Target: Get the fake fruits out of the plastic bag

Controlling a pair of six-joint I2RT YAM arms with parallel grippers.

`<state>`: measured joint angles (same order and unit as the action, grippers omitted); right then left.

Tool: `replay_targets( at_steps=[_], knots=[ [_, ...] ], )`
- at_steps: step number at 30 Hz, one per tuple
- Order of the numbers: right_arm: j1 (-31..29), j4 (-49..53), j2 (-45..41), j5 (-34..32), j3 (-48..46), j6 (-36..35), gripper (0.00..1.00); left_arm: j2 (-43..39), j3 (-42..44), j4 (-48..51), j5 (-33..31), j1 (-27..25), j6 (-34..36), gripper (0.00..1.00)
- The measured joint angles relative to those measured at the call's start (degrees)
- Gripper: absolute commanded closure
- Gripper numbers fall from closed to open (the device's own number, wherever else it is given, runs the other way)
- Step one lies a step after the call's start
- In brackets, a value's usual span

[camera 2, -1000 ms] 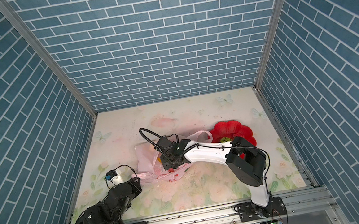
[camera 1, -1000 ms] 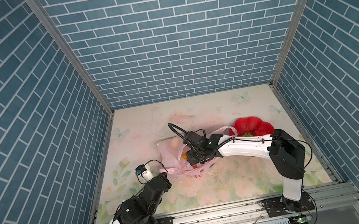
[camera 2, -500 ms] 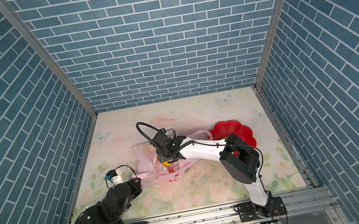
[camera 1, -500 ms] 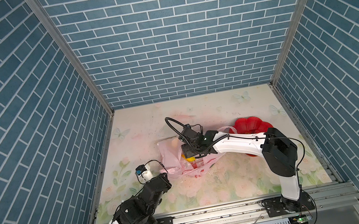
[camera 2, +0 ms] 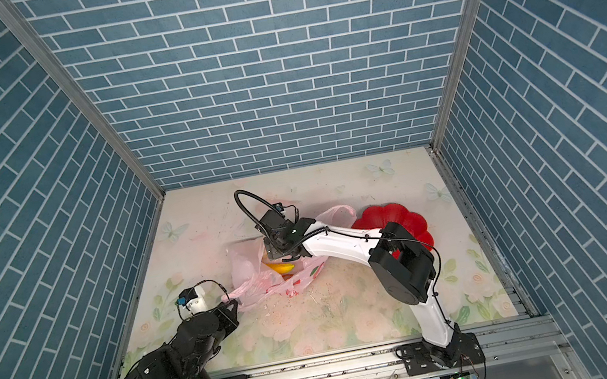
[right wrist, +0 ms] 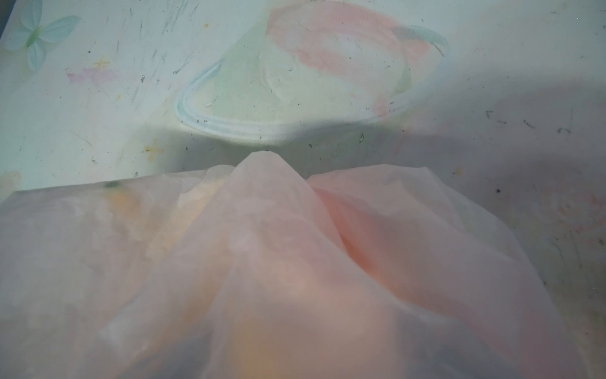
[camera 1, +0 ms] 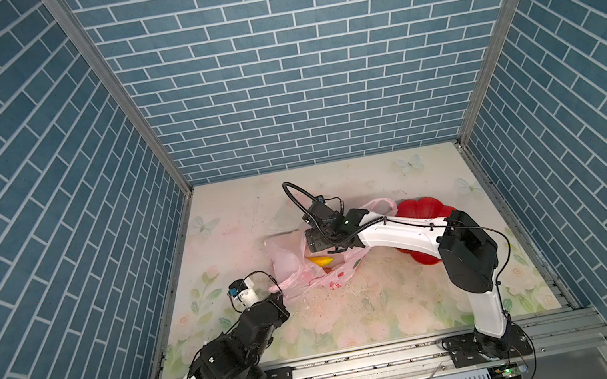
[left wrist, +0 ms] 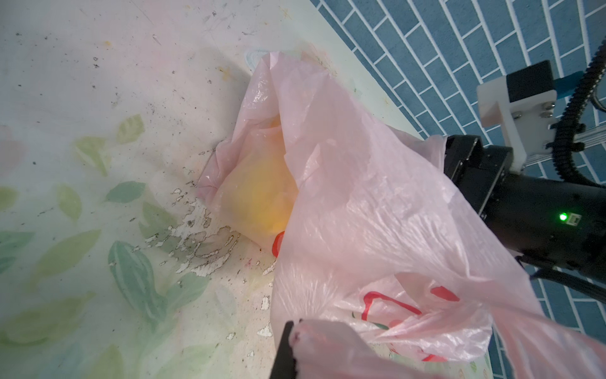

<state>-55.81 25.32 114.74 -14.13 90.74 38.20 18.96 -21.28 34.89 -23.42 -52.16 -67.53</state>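
Observation:
The pale-pink plastic bag (camera 1: 298, 267) (camera 2: 253, 275) lies crumpled mid-table. My left gripper (camera 1: 275, 288) (camera 2: 230, 296) is shut on one of its handles at the near-left end; the film drapes over a black finger (left wrist: 284, 347). A yellow banana (camera 1: 320, 260) (camera 2: 281, 267) shows at the bag's mouth, and a yellow-orange lump (left wrist: 259, 197) glows through the film. My right gripper (camera 1: 317, 241) (camera 2: 276, 246) hangs over the far side of the bag. Bag film (right wrist: 262, 262) covers its jaws, which are wide open.
A red flower-shaped plate (camera 1: 423, 207) (camera 2: 391, 217) sits right of the bag, partly under the right arm. The worn floral table surface (camera 1: 356, 307) spreads in front. Blue brick walls close in the left, back and right.
The right gripper has moved toward the back wall, from the bag's middle to its far edge. The yellow banana now shows at the bag's mouth. The left arm has hardly moved.

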Motion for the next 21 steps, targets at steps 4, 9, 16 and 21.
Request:
replay_targets(
  at_steps=[4, 9, 16, 21],
  knots=[
    [0.3, 0.2, 1.8, 0.0, 1.6, -0.8, 0.17, -0.5, 0.0, 0.1, 0.1, 0.0, -0.1, 1.0],
    [0.3, 0.5, 2.4, 0.4, 1.7, -1.2, 0.17, -1.6, -0.1, 1.1, 0.1, 0.0, -0.2, 1.0],
    [0.3, 0.4, 2.4, 1.1, 1.6, -1.1, 0.18, -3.0, -1.8, 2.6, 0.1, 0.0, -0.2, 1.0],
    [-0.2, 0.3, 2.4, 1.5, 1.3, -1.1, 0.19, -3.0, -2.5, 3.1, 0.1, 0.0, -0.2, 1.0]
  ],
)
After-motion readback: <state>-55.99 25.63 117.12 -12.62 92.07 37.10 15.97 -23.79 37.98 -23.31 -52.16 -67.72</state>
